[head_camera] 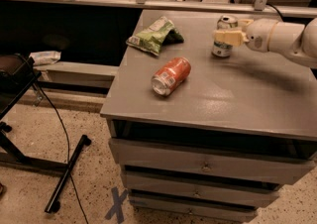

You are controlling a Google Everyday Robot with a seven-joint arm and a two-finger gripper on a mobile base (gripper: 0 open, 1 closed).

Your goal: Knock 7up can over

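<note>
The 7up can stands upright near the back right of the grey cabinet top; it is silver-white with green markings and a silver top. My gripper, cream-coloured, reaches in from the right edge of the camera view at the can's upper half. It overlaps the can's right side and front. I cannot tell whether it touches the can.
An orange-red soda can lies on its side mid-table. A green and white snack bag lies at the back left. A drawer unit sits below the top. A black stand and a cable are on the floor to the left, with a rail behind.
</note>
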